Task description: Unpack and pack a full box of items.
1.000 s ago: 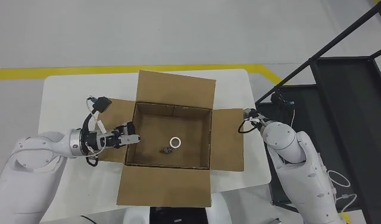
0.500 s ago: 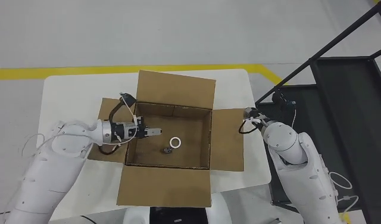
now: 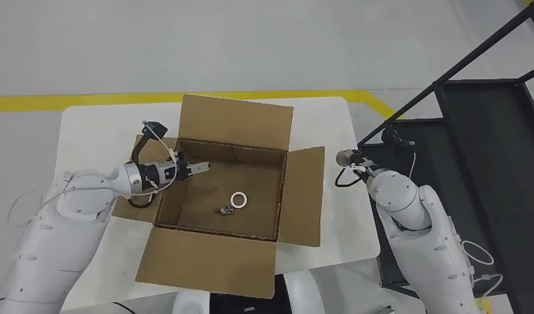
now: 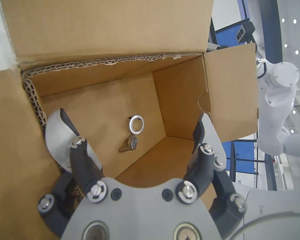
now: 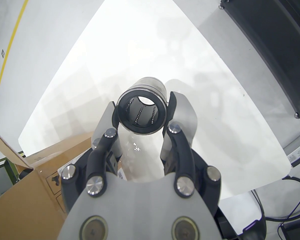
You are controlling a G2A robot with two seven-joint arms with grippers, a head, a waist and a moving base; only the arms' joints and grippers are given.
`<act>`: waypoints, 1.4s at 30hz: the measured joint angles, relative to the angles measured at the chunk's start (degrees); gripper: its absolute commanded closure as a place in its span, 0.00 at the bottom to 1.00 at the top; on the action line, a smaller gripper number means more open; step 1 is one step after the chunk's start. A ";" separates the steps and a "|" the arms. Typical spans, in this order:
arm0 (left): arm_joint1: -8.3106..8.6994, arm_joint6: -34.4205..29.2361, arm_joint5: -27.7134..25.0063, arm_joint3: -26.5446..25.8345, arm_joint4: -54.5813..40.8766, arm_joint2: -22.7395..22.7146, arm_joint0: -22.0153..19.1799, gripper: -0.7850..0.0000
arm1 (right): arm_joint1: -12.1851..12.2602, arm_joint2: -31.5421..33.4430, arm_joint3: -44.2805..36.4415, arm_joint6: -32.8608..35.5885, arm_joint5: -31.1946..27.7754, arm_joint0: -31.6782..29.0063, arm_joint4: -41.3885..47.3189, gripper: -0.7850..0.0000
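White table (image 3: 92,122) mid-frame, with the open cardboard box (image 3: 238,118) on it. Down on the box floor a metal ring (image 3: 239,200) lies flat, and a small metal clip (image 3: 225,210) sits just beside it, toward lower left. The left claw (image 3: 200,168) hangs over the box's upper-left corner, jaws spread wide and empty. Both parts are below and right of it, so I'd say that arm's nearer. The right claw (image 3: 343,158), out past the right flap, is clamped on a metal sleeve (image 5: 142,106).

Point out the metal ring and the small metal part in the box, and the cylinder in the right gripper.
metal ring (image 4: 130,125): left wrist view, edge of its rim.
small metal part (image 4: 132,144): left wrist view, its middle.
cylinder (image 5: 152,85): right wrist view, its shiny outer wall.
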 measured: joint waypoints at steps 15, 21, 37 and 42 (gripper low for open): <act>1.30 -0.38 1.30 -7.82 1.55 -4.24 6.04 0.00 | 0.06 0.60 -0.03 -0.25 -0.27 -0.20 0.13 1.00; 1.19 3.45 -1.62 -8.71 -1.68 -5.01 6.75 0.00 | 0.13 -0.25 1.82 0.44 -0.05 0.79 -1.06 1.00; 2.23 10.41 -7.68 -12.94 -12.63 -17.59 16.59 0.00 | -0.25 -1.90 11.90 0.43 -0.55 4.86 1.38 1.00; 2.26 10.66 -7.75 -13.16 -12.63 -17.97 17.74 0.00 | -0.36 -2.25 15.74 0.03 -0.46 7.14 1.94 1.00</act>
